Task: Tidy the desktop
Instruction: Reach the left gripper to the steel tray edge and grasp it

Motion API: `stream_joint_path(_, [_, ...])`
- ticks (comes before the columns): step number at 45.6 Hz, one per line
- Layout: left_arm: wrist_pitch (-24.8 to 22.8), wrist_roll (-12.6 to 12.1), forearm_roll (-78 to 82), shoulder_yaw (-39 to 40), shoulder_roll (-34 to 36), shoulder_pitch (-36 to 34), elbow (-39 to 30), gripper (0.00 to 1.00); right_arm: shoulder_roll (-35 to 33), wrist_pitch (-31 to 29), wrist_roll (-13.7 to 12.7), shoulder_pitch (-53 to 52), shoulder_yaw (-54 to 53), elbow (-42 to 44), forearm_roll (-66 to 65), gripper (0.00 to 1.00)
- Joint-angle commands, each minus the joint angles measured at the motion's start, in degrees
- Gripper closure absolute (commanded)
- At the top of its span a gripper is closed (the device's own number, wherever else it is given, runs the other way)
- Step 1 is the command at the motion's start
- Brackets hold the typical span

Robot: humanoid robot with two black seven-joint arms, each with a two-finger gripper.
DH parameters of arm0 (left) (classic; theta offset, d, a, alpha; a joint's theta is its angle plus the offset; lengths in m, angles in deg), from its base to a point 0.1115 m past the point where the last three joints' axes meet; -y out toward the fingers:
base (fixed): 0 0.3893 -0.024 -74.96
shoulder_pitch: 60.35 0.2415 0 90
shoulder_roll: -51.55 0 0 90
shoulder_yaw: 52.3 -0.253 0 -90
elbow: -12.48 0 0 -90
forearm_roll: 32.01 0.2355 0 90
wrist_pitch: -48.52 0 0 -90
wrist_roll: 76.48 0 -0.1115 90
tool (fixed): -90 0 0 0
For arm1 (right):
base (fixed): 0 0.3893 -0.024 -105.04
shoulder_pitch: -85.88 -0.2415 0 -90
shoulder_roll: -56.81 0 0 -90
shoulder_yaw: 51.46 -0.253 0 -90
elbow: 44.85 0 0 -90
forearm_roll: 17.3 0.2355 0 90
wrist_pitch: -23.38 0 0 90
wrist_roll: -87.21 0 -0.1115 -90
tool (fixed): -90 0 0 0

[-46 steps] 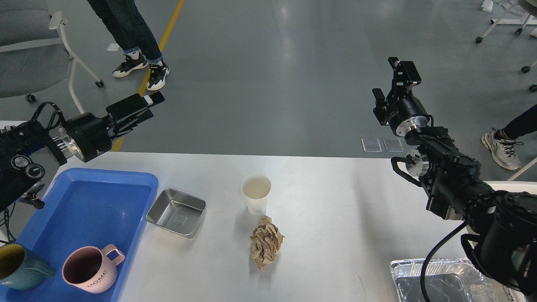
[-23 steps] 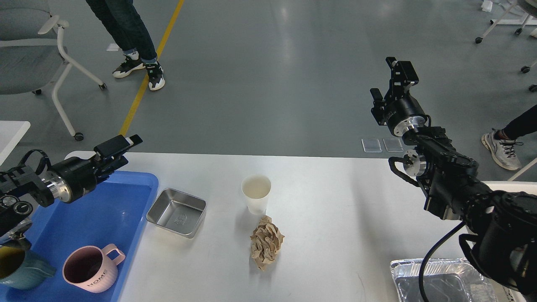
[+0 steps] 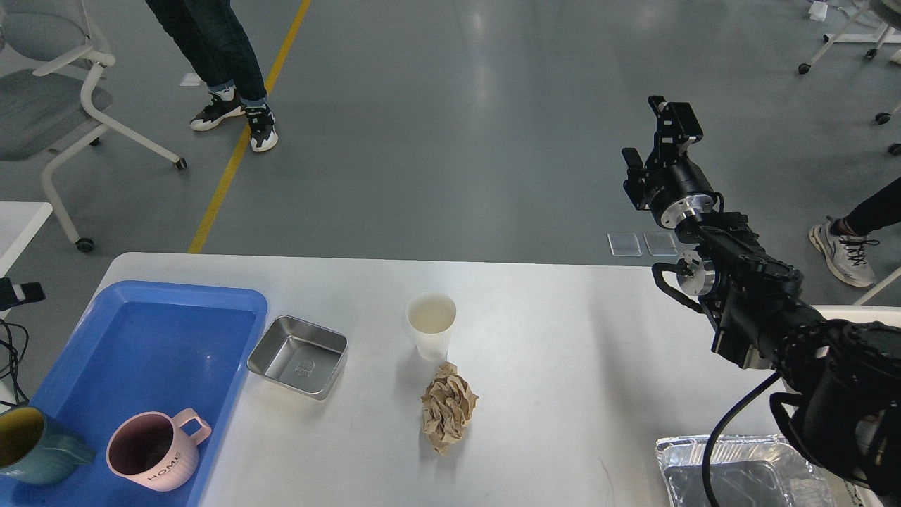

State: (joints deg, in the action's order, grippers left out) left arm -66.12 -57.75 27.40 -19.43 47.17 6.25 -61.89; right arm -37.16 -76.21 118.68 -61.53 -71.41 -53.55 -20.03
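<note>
The white desktop [image 3: 563, 352] fills the lower view. On it stand a white paper cup [image 3: 431, 325], a crumpled brown paper ball [image 3: 448, 407] just in front of it, and a small steel pan [image 3: 298, 355]. A blue tray [image 3: 141, 338] at the left holds a pink mug [image 3: 148, 451] and a teal mug [image 3: 28, 447]. My right gripper [image 3: 654, 137] is raised above the floor beyond the table's far right edge, open and empty. Only the tip of my left gripper [image 3: 21, 292] shows at the left edge, beside the tray.
A foil tray [image 3: 746, 472] lies at the front right under my right arm. A pale bin rim [image 3: 845, 310] shows behind the arm. People's legs [image 3: 225, 63] and a wheeled chair [image 3: 63, 84] stand on the floor beyond the table.
My left arm has pulled back down and to the left, almost out of view. The chair has rolled. My right arm has barely moved.
</note>
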Motion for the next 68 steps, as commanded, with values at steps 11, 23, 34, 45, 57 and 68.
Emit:
stream_joint_path(11, [-7.43,2.71,-0.17,0.97,11.85,-1.38,1.33,0.03,-0.25,0.01,-0.01,-0.25,0.00,-0.01,0.00,0.00])
stream_joint_path(23, [-8.14,1.48,0.09,1.32,5.88,-5.87,1.60,0.02,0.28,0.10,-0.01,-0.16,0.00,-0.01,0.00,0.00])
stream_joint_path(34, [-8.49,1.83,17.04,0.89,-7.56,-12.89,2.29,0.02,0.55,0.10,-0.01,0.19,0.00,-0.01,0.00,0.00])
stream_joint_path(45, [-8.58,1.39,29.87,0.10,-25.93,-16.50,8.36,0.02,0.63,0.10,-0.01,0.90,0.00,-0.01,0.09,0.00])
stream_joint_path(57, [-8.40,-1.59,37.18,-4.56,-41.05,-17.12,16.97,0.02,0.46,0.10,0.08,2.13,0.00,0.08,0.00,0.00])
stream_joint_path(68, [-7.00,-6.08,36.22,-5.35,-49.58,-17.30,24.71,0.02,0.46,0.01,0.08,2.39,0.00,0.08,0.00,0.00])
